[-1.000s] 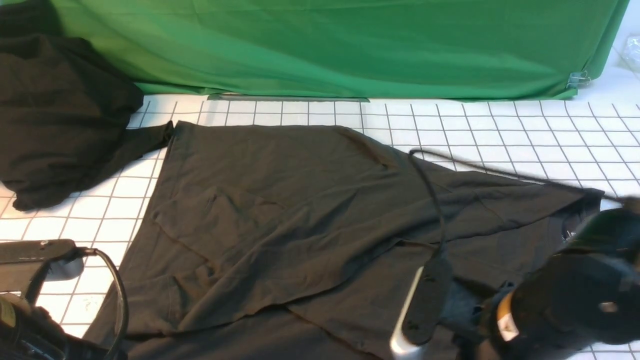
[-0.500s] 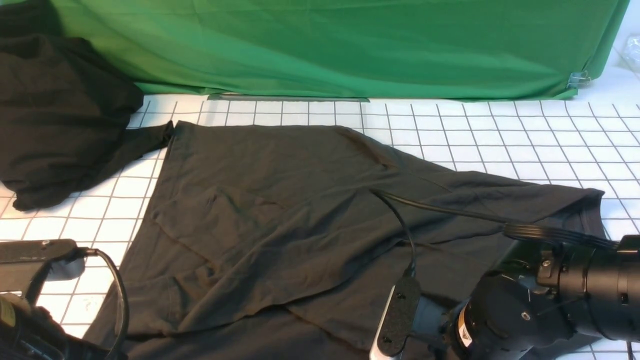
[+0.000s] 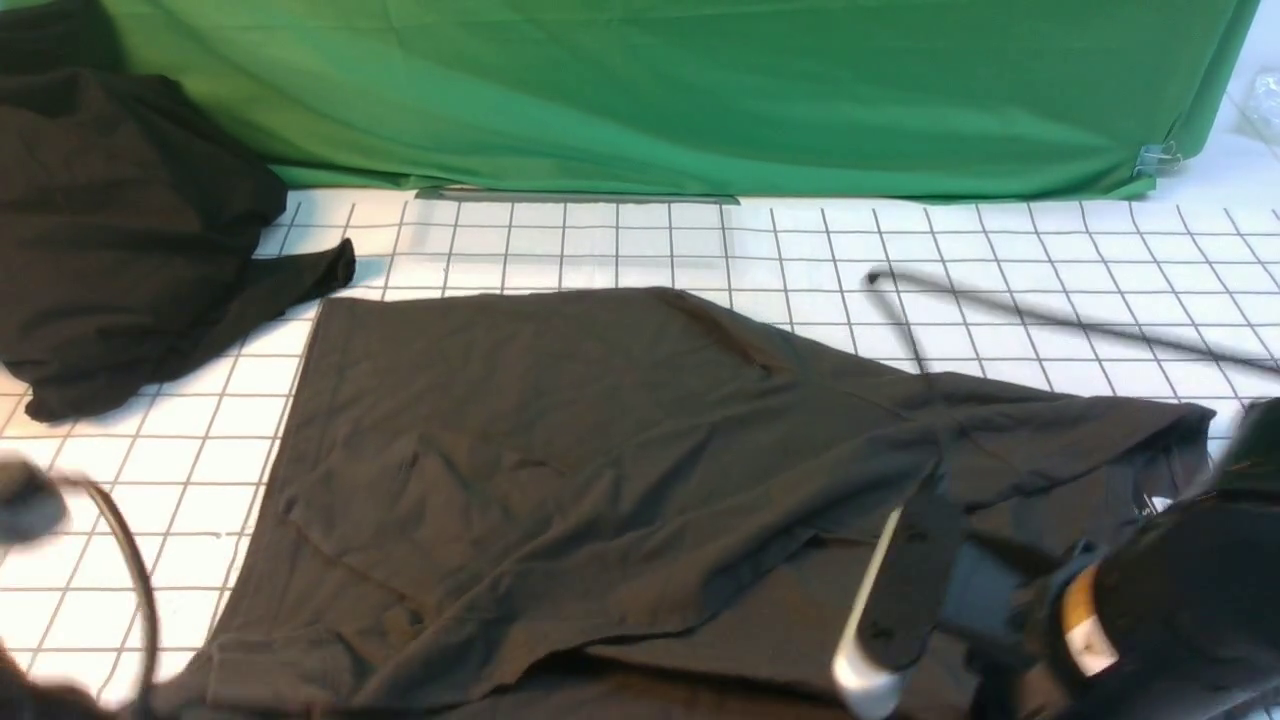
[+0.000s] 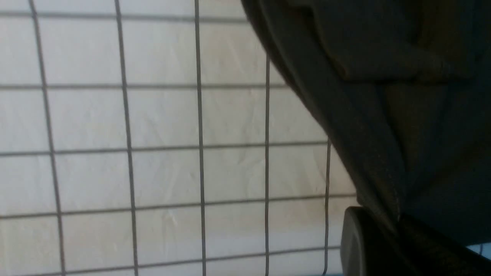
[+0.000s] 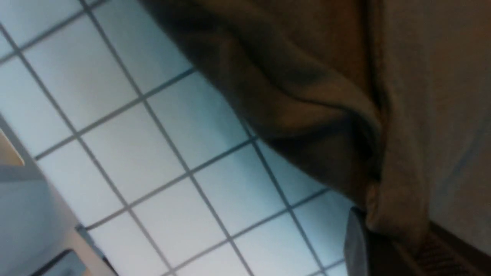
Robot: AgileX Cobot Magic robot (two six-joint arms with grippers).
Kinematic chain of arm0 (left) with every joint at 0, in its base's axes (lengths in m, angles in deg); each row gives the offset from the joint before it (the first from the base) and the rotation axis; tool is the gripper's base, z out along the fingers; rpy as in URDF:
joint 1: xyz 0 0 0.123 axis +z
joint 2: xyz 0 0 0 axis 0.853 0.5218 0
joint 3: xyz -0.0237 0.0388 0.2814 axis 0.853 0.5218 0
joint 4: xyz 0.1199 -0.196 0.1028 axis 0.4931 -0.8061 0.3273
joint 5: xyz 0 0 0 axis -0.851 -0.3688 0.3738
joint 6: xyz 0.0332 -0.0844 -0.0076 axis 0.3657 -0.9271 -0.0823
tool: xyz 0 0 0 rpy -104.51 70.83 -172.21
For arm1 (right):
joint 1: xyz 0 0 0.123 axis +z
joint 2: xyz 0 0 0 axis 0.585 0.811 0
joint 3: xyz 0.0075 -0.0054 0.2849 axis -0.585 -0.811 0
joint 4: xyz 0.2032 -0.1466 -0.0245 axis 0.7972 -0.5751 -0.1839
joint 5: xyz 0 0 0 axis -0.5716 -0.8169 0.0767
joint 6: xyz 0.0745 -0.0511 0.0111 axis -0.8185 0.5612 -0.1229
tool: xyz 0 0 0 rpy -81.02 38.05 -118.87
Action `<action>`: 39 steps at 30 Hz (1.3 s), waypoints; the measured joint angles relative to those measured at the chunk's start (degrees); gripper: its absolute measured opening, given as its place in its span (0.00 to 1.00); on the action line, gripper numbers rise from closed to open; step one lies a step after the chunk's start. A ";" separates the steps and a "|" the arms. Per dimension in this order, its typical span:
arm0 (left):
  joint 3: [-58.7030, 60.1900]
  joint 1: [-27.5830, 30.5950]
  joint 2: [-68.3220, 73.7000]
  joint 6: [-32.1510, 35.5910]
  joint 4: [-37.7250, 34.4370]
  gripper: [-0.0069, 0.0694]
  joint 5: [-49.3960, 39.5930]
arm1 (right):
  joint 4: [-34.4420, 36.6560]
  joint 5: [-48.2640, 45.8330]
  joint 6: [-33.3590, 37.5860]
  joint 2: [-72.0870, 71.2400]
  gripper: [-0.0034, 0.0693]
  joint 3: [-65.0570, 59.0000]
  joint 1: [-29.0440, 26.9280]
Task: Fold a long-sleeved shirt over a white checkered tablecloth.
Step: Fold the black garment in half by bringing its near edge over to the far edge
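On the white checkered tablecloth (image 3: 1000,260), my right gripper (image 5: 387,234) now clamps the long-sleeved shirt (image 3: 600,450) by its edge, the left gripper (image 4: 387,230) pinches another edge, and I see the garment's far edge pulled nearer me, readied for a fold.

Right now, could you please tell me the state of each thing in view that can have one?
long-sleeved shirt: lying wrinkled, partly folded over itself, pinched at its near side.
white checkered tablecloth: spread flat, partly covered.
black garment heap: crumpled at the far left.
green backdrop: hanging, lightly creased.
left gripper: shut on the long-sleeved shirt.
right gripper: shut on bunched shirt fabric.
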 joint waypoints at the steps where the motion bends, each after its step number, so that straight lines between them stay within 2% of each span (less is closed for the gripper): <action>1: -0.38 0.00 0.00 -0.13 0.00 0.12 0.00 | 0.00 -0.16 0.00 -0.28 0.09 0.47 -0.16; 10: -18.56 0.74 19.81 -1.22 6.96 0.12 8.83 | 0.00 -1.00 5.71 5.81 0.09 15.09 -11.90; 15: -33.94 6.24 37.83 1.09 7.10 0.12 10.74 | 0.00 0.26 8.70 17.03 0.09 27.49 -17.62; 25: -58.59 11.58 62.29 3.56 7.03 0.12 10.73 | 0.00 5.79 10.06 37.19 0.09 48.70 -20.80; 31: -63.04 11.78 70.93 3.60 8.05 0.12 12.70 | -0.49 10.76 10.06 45.44 0.10 52.62 -20.91; 36: -63.12 11.78 74.64 3.70 8.81 0.16 17.64 | -0.76 16.36 9.52 48.70 0.23 52.69 -20.91; 37: -63.12 11.78 75.24 3.82 9.00 0.19 19.24 | -0.88 17.94 8.56 49.07 0.32 52.74 -20.91; 39: -63.12 11.78 75.49 4.03 9.25 0.26 20.09 | -0.88 18.54 8.10 49.07 0.42 52.74 -20.91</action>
